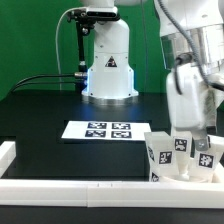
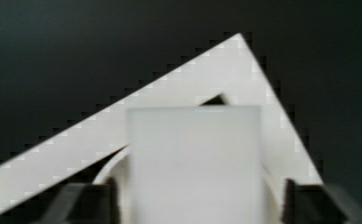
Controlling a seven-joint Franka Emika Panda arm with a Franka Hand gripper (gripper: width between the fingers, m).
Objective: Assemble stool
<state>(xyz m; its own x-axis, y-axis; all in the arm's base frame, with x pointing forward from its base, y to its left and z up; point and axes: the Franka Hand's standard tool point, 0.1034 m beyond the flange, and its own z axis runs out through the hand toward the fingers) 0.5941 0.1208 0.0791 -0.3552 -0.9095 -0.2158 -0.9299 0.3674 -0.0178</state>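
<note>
We count one marker board (image 1: 98,130) with four tags on the desk (image 1: 40,115). Beside it, toward the exterior view's right, we count two tagged white stool legs (image 1: 160,155) upright, perhaps a third behind; one claw (image 1: 193,135) above them.

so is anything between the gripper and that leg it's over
Nothing visible. In the wrist view the gripper has a finger on each side of the white leg, with no other part between them. In the exterior view the arm stands over the cluster of legs by the frame rail; whether the fingers touch is unclear.
</note>
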